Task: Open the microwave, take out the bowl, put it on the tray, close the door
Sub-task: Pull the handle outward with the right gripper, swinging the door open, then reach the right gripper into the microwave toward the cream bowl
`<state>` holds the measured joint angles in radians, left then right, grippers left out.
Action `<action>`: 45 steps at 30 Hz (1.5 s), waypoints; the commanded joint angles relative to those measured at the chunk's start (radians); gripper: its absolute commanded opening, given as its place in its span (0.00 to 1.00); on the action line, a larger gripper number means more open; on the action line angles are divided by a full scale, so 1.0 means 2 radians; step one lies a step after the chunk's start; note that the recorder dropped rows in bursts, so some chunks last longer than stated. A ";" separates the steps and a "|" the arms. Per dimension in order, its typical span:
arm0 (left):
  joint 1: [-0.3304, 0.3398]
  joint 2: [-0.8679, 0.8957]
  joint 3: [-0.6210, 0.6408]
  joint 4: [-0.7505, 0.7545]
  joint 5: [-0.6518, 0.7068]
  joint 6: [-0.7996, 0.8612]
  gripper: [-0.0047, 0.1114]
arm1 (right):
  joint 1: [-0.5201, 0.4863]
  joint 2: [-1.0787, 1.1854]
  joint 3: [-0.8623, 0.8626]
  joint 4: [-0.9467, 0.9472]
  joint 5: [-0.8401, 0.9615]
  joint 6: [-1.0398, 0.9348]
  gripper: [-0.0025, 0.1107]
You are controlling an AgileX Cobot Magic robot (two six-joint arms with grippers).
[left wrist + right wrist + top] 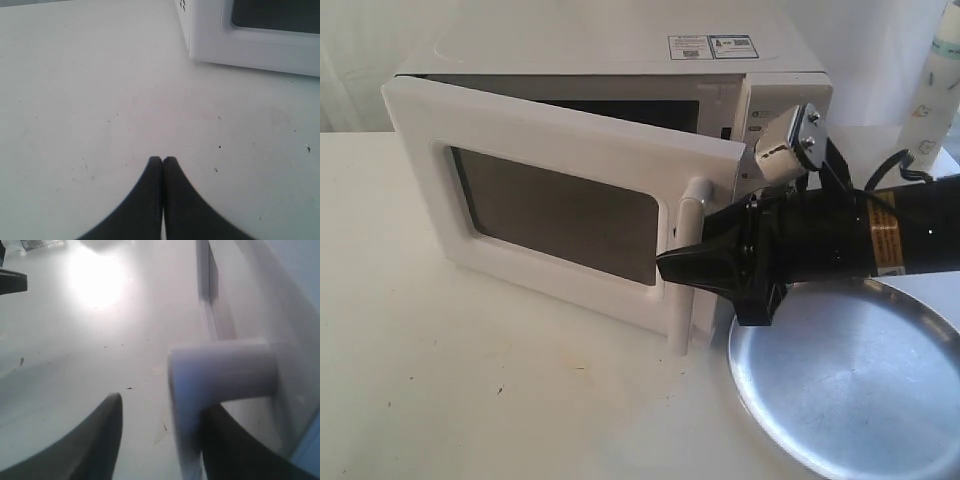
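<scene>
White door of the microwave stands half open. The right claw is partly open around its handle; next it should pull more. The left claw is pinched together. No bowl shows yet.

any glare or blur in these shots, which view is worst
right wrist view: worst, blown-out glare patch on the table, and the door handle is smeared out of focus; exterior view: slightly soft, tray shows dull sheen; left wrist view: evenly lit, left pincer soft-edged

Elevated front overview; low wrist close-ups toward door.
</scene>
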<state>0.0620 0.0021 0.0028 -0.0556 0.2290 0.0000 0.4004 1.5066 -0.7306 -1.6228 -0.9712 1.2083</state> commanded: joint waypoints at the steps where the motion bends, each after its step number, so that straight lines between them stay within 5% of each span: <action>1: -0.002 -0.001 -0.001 -0.003 0.001 0.000 0.04 | 0.010 0.000 0.037 -0.061 -0.094 0.025 0.32; 7: -0.002 -0.001 -0.001 -0.003 0.001 0.000 0.04 | 0.010 -0.005 0.089 -0.061 0.097 0.071 0.30; 10: -0.002 -0.001 -0.001 -0.003 0.001 0.000 0.04 | 0.010 -0.013 0.097 -0.061 0.096 0.078 0.28; 13: -0.002 -0.001 -0.001 -0.003 0.001 0.000 0.04 | 0.010 -0.058 0.097 -0.057 0.135 0.040 0.03; 16: -0.002 -0.001 -0.001 -0.003 0.001 0.000 0.04 | 0.010 -0.101 0.089 0.125 0.272 -0.043 0.02; 18: -0.002 -0.001 -0.001 -0.003 0.001 0.000 0.04 | 0.010 -0.103 0.083 0.260 0.217 -0.114 0.02; 20: -0.002 -0.001 -0.001 -0.003 0.001 0.000 0.04 | 0.013 -0.093 0.083 0.266 0.064 -0.123 0.02; 22: -0.002 -0.001 -0.001 -0.003 0.001 0.000 0.04 | 0.034 -0.085 0.082 0.259 0.002 -0.123 0.02; 28: -0.002 -0.001 -0.001 -0.003 0.001 0.000 0.04 | 0.166 -0.039 0.080 0.239 0.037 -0.143 0.02; 32: -0.002 -0.001 -0.001 -0.003 0.001 0.000 0.04 | 0.210 -0.005 0.073 0.192 -0.079 -0.216 0.02; 36: -0.002 -0.001 -0.001 -0.003 0.001 0.000 0.04 | 0.208 -0.014 0.058 0.395 0.195 -0.345 0.02; 39: -0.002 -0.001 -0.001 -0.002 0.001 0.000 0.04 | 0.209 0.020 0.038 0.447 0.200 -0.481 0.05; 45: -0.002 -0.001 -0.001 -0.002 0.001 0.000 0.04 | 0.214 0.101 -0.047 0.486 0.188 -0.570 0.35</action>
<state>0.0620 0.0021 0.0028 -0.0535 0.2290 0.0000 0.8261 1.6491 -0.7530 -0.7057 -0.5853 0.1233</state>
